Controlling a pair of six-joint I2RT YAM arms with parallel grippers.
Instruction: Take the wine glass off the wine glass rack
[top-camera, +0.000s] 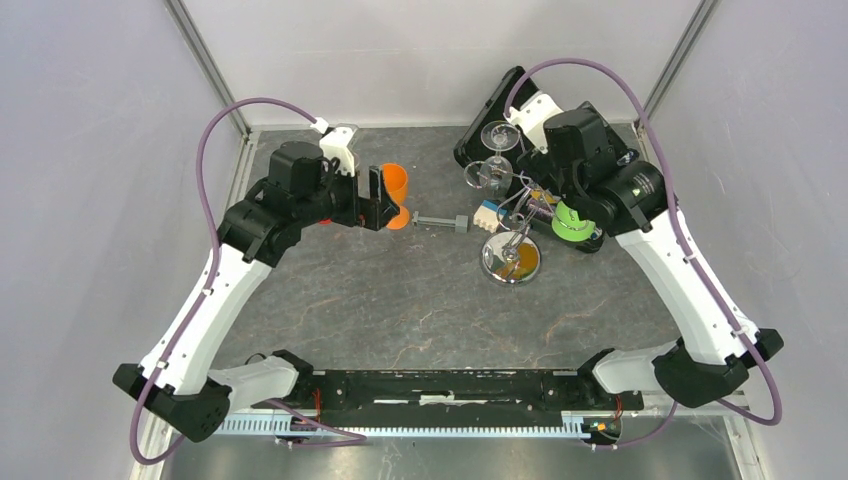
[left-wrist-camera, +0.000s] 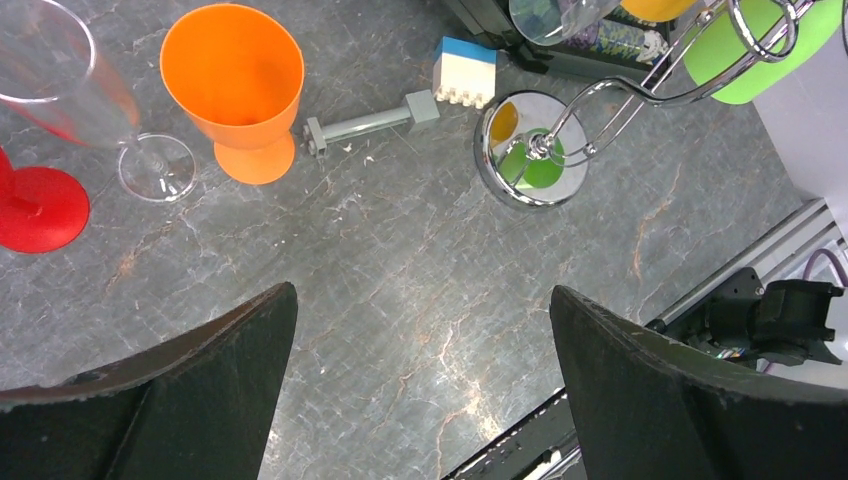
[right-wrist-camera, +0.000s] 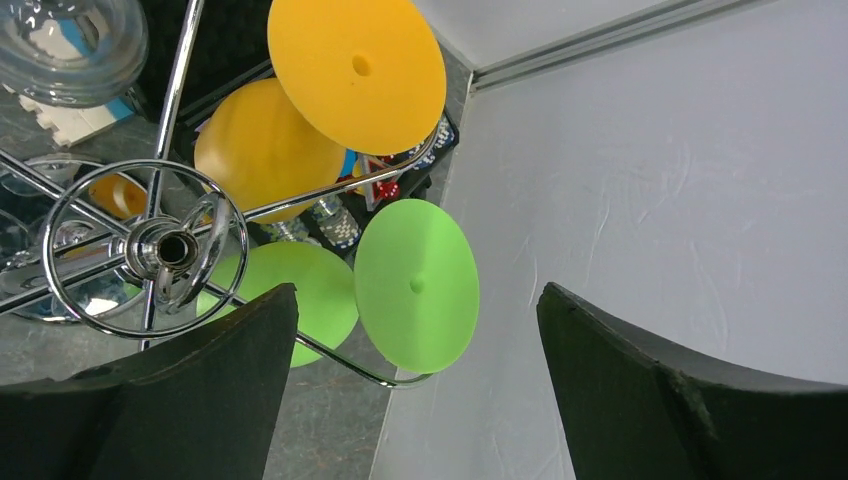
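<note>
The silver wine glass rack (top-camera: 511, 258) stands right of centre on its mirrored base, its hub (right-wrist-camera: 165, 248) at the left of the right wrist view. Upside down on its wire arms hang a green wine glass (right-wrist-camera: 417, 285), a yellow one (right-wrist-camera: 355, 65) and clear ones (top-camera: 495, 172). My right gripper (right-wrist-camera: 417, 300) is open just in front of the green glass's foot, not touching it. My left gripper (left-wrist-camera: 422, 290) is open over bare table, holding nothing, beside an upright orange cup (left-wrist-camera: 235, 90).
A clear flute (left-wrist-camera: 70, 90) and a red foot (left-wrist-camera: 35, 205) stand left of the orange cup. A grey bar (left-wrist-camera: 365, 122) and a blue-white brick (left-wrist-camera: 465, 72) lie between cup and rack. A black case (top-camera: 500, 110) sits behind the rack. The white wall (right-wrist-camera: 650, 180) is close on the right.
</note>
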